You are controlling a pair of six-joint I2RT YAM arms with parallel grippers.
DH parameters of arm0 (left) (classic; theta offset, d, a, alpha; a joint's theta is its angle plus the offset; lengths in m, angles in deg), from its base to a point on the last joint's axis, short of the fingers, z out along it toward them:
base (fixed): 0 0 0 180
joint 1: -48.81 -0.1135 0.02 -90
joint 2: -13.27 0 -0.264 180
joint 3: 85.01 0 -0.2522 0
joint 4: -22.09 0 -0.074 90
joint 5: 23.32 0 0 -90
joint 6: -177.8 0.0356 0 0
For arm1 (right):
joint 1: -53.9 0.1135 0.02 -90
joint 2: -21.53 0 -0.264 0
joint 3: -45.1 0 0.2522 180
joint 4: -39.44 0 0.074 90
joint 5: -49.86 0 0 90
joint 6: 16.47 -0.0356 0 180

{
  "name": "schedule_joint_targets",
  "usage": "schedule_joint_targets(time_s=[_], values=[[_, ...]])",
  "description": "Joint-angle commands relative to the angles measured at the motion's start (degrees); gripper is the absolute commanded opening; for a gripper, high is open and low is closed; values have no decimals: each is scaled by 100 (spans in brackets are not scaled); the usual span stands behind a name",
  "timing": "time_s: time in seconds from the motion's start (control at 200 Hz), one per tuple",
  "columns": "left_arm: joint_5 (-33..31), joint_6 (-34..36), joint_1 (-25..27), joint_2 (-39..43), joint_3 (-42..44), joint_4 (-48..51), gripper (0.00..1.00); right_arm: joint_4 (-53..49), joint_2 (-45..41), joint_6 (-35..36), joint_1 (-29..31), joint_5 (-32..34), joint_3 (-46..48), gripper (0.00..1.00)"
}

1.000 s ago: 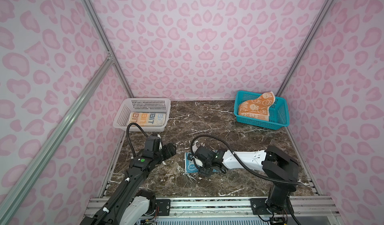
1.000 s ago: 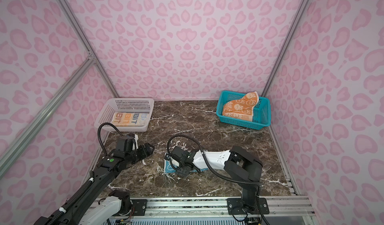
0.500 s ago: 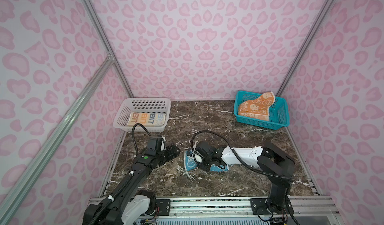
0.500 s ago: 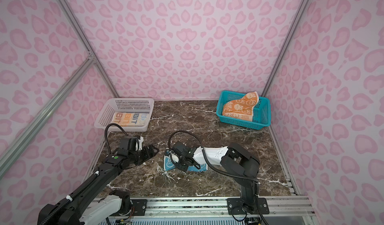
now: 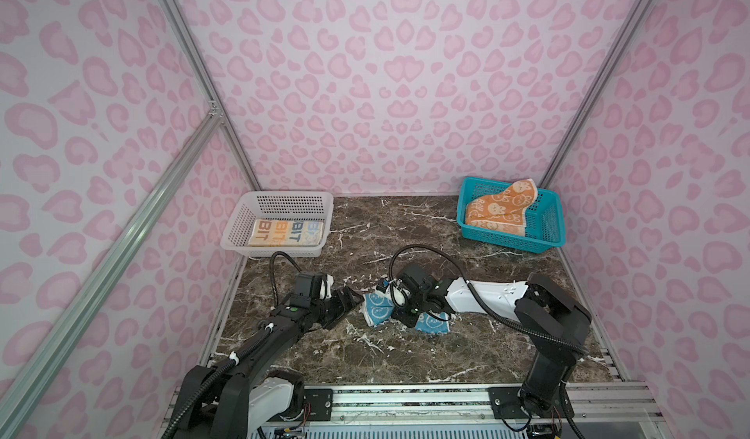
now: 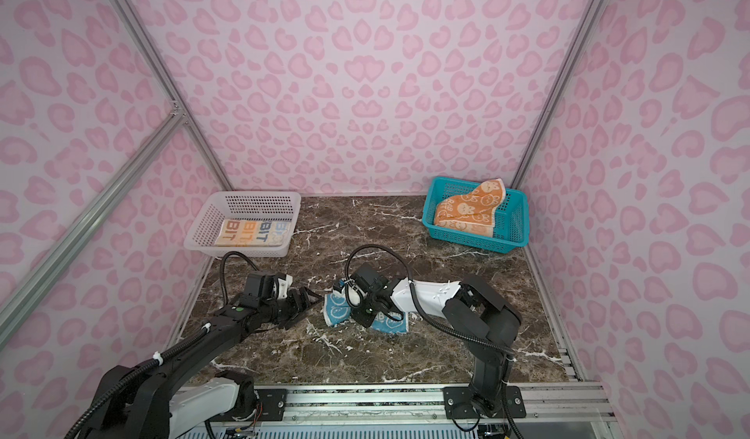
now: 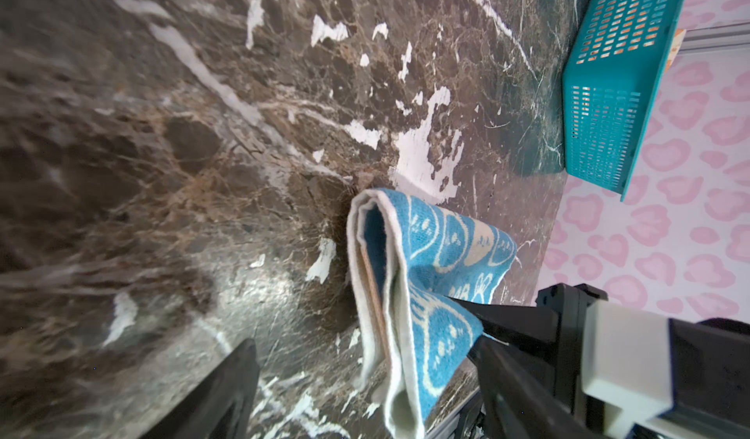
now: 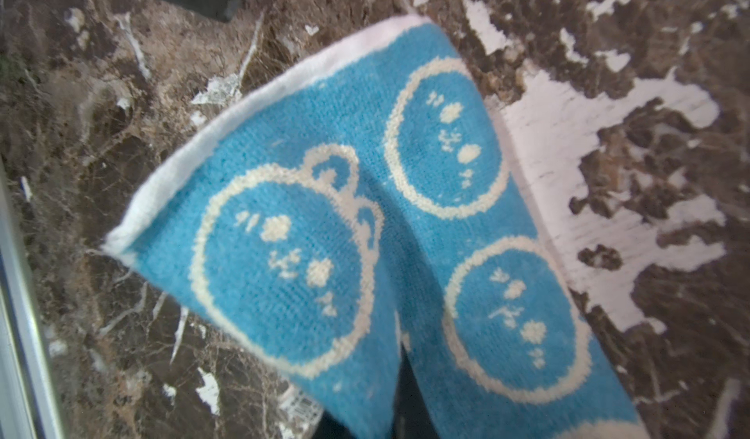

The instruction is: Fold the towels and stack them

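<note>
Mid-table on open marble [image 5: 406, 356], blue towel [image 5: 377, 307] edge seemingly in right jaws' pinch; left jaws wide, empty.

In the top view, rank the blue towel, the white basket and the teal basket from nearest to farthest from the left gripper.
Measured from the left gripper:
1. blue towel, just to its right, mid-table.
2. white basket, back left corner.
3. teal basket, back right corner, clearly farthest.

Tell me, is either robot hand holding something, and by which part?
The right hand pinches the blue towel near its middle; the left hand is open, empty.
</note>
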Motion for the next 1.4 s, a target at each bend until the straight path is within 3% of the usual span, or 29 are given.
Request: schedule_joint_targets(time_s=[0.0,0.34,0.515,0.755,0.925,1.035,1.395], values=[[258,-109,82,-226,-33,-393,86,240,-32,-158,-33,-360,45,10],[497,-100,472,-1294,-376,-609,84,335,-87,-238,-104,-441,158,11],[574,-129,615,-1692,-569,-734,78,311,-65,-220,-148,-427,174,12],[633,-146,645,-2118,-799,-837,49,361,-146,-214,-142,-368,234,16],[547,105,650,-2127,-1070,-529,20,508,-436,-291,-113,-104,464,50],[536,240,656,-2209,-1140,-398,4,645,-754,-386,-96,110,657,59],[465,759,643,-2131,-1502,42,3,715,-1578,-1022,-144,507,899,76]])
